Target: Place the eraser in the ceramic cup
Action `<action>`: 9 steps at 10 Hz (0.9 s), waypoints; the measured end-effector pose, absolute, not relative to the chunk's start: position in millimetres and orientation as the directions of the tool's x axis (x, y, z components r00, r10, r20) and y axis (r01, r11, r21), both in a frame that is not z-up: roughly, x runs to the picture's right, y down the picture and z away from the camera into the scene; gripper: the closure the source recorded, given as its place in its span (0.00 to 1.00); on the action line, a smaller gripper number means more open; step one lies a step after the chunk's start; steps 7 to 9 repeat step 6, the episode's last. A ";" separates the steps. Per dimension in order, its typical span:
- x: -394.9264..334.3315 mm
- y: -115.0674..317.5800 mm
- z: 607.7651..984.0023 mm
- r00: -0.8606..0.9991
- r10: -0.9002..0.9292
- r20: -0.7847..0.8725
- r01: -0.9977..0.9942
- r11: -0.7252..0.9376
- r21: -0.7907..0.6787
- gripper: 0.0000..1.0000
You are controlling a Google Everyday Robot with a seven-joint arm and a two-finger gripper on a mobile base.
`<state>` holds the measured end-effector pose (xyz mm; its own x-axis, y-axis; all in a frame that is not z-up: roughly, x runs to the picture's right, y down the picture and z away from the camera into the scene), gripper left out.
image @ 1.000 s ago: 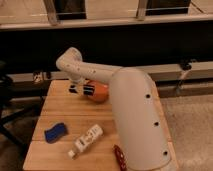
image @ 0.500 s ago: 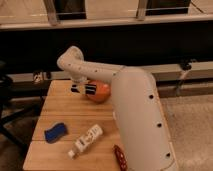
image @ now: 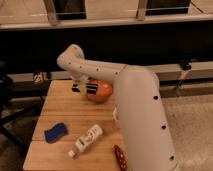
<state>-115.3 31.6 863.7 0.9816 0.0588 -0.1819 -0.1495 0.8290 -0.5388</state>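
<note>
My gripper (image: 80,87) hangs from the wrist at the back of the wooden table (image: 60,112), just left of the orange bowl (image: 100,92). A small dark block with pale stripes (image: 93,89), which looks like the eraser, sits at the gripper's tip against the bowl's left side. I cannot tell whether it is held. The ceramic cup is only partly in view; my white arm (image: 135,110) covers the right part of the table.
A blue wavy-edged sponge (image: 55,132) lies at the front left. A white bottle (image: 86,140) lies on its side near the front middle. A reddish object (image: 120,156) lies at the front edge beside the arm. A dark chair stands to the left.
</note>
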 end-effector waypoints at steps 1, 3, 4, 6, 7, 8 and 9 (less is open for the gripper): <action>-112.4 31.8 860.3 0.981 0.061 -0.184 -0.153 0.827 -0.541 1.00; -98.1 33.8 853.3 0.978 0.070 -0.195 -0.167 0.821 -0.546 1.00; -91.0 35.1 851.2 0.977 0.074 -0.200 -0.174 0.819 -0.547 1.00; -76.7 39.7 844.4 0.974 0.090 -0.208 -0.193 0.811 -0.552 1.00; -76.7 39.7 844.4 0.974 0.090 -0.208 -0.193 0.811 -0.552 1.00; -76.7 39.7 844.4 0.974 0.090 -0.208 -0.193 0.811 -0.552 1.00; -76.7 39.7 844.4 0.974 0.090 -0.208 -0.193 0.811 -0.552 1.00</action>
